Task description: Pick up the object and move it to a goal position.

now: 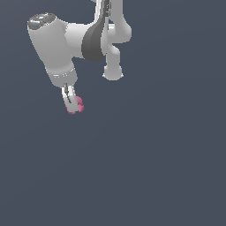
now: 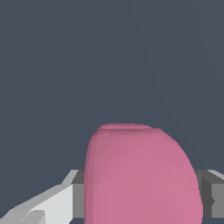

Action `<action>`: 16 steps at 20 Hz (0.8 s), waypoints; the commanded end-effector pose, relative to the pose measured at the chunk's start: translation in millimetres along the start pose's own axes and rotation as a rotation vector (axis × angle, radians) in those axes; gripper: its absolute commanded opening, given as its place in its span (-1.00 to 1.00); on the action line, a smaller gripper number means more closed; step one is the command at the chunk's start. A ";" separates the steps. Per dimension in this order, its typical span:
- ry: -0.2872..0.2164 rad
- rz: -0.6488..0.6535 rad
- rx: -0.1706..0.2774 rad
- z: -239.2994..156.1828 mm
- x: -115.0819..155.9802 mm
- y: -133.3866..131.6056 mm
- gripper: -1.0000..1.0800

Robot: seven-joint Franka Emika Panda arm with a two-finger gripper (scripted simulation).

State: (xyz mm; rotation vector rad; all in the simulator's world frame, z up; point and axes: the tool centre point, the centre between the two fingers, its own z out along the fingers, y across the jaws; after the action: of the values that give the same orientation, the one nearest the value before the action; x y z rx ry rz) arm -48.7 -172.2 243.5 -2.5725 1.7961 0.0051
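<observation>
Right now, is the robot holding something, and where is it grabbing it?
Yes. The gripper holds the pink blob, pinched by its two sides between the fingers.

Small pink rounded object (image 1: 78, 106) between the pincer's (image 1: 73, 107) fingers.
</observation>
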 end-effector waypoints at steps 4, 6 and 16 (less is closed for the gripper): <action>0.000 0.001 0.000 -53.9 12.7 39.9 -1.00; 0.001 0.001 0.000 -72.3 17.1 53.0 -1.00; 0.004 0.001 -0.001 -143.1 34.7 100.8 -1.00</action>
State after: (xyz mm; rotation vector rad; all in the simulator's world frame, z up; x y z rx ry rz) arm -126.5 -236.6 377.9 -2.5728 1.7999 0.0000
